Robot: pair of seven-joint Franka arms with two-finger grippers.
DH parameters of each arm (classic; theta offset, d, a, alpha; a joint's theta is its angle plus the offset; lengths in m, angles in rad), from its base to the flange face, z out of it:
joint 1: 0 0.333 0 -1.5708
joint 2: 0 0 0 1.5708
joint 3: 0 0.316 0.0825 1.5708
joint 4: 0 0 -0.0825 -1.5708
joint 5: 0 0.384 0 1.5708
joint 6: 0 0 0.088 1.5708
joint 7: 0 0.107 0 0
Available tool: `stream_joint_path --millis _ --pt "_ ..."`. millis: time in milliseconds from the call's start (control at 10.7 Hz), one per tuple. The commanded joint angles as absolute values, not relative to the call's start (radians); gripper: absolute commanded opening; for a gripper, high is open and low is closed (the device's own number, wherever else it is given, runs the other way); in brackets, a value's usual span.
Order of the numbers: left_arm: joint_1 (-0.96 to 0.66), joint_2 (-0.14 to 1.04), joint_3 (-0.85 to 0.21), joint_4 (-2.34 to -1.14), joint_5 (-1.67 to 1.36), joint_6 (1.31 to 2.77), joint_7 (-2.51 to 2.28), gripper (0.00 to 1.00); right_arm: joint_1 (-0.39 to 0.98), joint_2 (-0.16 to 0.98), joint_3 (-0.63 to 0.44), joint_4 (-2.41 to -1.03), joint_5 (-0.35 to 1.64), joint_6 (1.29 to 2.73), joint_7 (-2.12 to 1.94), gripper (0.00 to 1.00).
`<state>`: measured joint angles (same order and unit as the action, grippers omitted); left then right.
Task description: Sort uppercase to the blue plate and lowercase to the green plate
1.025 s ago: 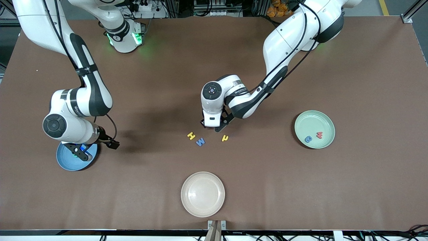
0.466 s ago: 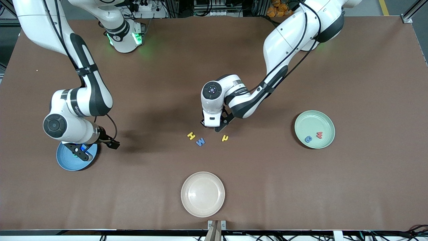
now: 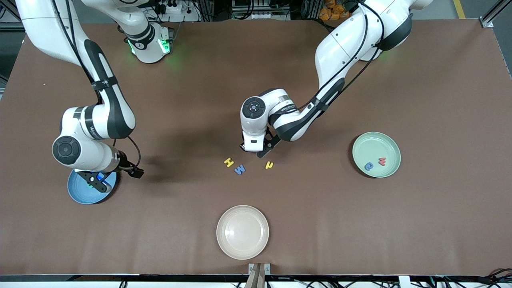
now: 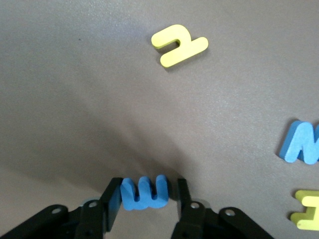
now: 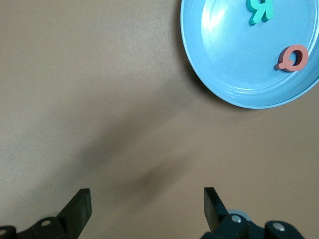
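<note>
Left end effector (image 4: 144, 206) low at counter (image 3: 256, 60) centre, fingers (image 4: 112, 204) flanking blue E-shaped letter (image 4: 144, 193), contact unclear. Right end effector (image 5: 147, 209) wide open, empty, beside blue plate (image 5: 234, 74).

Blue plate (image 5: 234, 74) w/ green R (image 5: 260, 10) & red Q (image 5: 293, 58); mint-green plate (image 3: 376, 140); beige plate (image 3: 242, 232).

table middle (image 3: 192, 120): left gripper, loose letters
near left gripper (image 4: 145, 206): yellow h (image 4: 178, 45), blue M (image 4: 301, 143), yellow H (image 4: 308, 211) close by
front edge: beige plate (image 3: 243, 232)
</note>
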<state>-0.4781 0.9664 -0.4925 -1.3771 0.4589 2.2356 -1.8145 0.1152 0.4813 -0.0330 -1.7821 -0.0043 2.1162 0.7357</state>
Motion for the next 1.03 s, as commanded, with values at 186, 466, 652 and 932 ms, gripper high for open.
stream_joint_path --millis 186,466,652,932 --pt "-0.477 0.953 -0.477 -1.414 0.453 2.233 -1.809 0.43 0.139 0.474 -0.029 -1.766 0.009 2.106 0.816 1.00" --pt "-0.477 0.950 -0.477 -1.416 0.453 2.230 -1.802 0.37 0.161 0.477 -0.029 -1.763 0.009 2.115 0.865 1.00" --pt "-0.474 0.937 -0.477 -1.416 0.453 2.223 -1.772 0.29 0.179 0.479 -0.029 -1.763 0.011 2.117 0.868 1.00" --pt "-0.474 0.914 -0.479 -1.411 0.453 2.165 -1.728 0.12 0.210 0.482 -0.029 -1.763 0.011 2.140 0.946 1.00"
